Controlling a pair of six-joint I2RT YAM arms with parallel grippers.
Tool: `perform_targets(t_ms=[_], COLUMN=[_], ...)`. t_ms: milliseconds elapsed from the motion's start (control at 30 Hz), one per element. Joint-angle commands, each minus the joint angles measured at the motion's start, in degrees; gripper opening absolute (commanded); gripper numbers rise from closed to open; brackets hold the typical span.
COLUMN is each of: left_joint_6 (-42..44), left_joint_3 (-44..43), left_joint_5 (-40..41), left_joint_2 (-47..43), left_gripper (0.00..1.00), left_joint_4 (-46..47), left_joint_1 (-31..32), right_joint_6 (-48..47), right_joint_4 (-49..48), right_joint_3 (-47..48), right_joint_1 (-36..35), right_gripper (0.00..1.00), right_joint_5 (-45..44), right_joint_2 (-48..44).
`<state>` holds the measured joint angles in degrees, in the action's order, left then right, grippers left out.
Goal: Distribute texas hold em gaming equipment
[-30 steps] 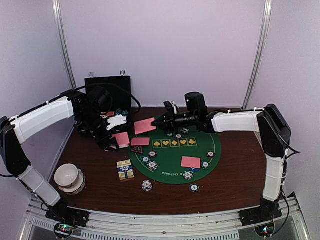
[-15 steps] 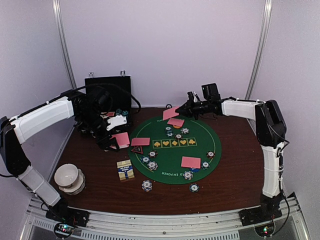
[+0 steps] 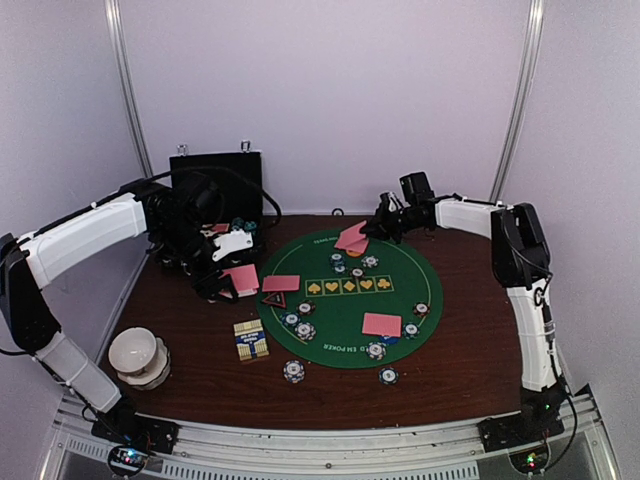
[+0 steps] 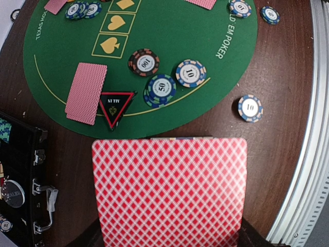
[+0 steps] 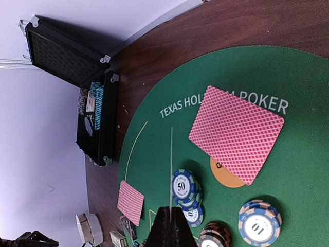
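Three pink-backed card piles [image 3: 381, 324] lie on the green mat [image 3: 345, 310]: left edge, lower right, and top centre over the orange disc [image 5: 222, 177]; chips [image 3: 304, 330] dot the rim. L gripper [image 3: 228, 280], centre-left, clamps the deck [image 4: 169, 193]. R gripper [image 5: 172, 226], top centre, fingers pressed together on a card. Est. dealing partway; more hands likely left.

A dark brown wooden table [image 3: 480, 365] stands inside a pale, lilac-tinted enclosure. Its plain back wall [image 3: 330, 100] is flanked by a left metal post [image 3: 128, 90] and a right metal post [image 3: 517, 100], both leaning slightly outward. A ribbed aluminium rail [image 3: 330, 446] runs along the table's near edge. The light is soft and even.
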<state>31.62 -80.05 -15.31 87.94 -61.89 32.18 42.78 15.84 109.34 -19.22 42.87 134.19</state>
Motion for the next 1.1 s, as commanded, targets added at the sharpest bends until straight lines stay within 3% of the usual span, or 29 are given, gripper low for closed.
perform_targets(t_ms=[0,267,467,900,1067], left_joint_6=[0.6,0.6,0.8,0.9,0.8], left_joint_3=[-0.7,-0.8,-0.7,-0.8,-0.6], left_joint_5=[-1.2,-1.5,-1.5,-1.6,-1.5], left_joint_2=[-1.7,-1.6,-1.9,-2.0,-2.2], left_gripper=[0.00,0.00,0.00,0.00,0.00], left_joint_4=[-0.1,-0.2,-0.2,-0.4,-0.3], left_joint_1=[-0.2,-0.2,-0.2,-0.2,-0.2], right_joint_6=[-1.4,-1.5,-2.5,-8.7,-10.5], right_joint_4=[2.1,2.9,4.9,11.5,11.1], right_joint_3=[3.3,7.0,9.4,7.8,2.0], right_joint_1=[1.2,2.7,2.9,2.9,2.3], right_gripper=[0.00,0.01,0.08,0.42,0.63], right_joint_5=[-3.1,-4.6,-4.7,-9.0,-11.5], right_joint_2=[3.1,7.5,8.9,1.3,-5.0])
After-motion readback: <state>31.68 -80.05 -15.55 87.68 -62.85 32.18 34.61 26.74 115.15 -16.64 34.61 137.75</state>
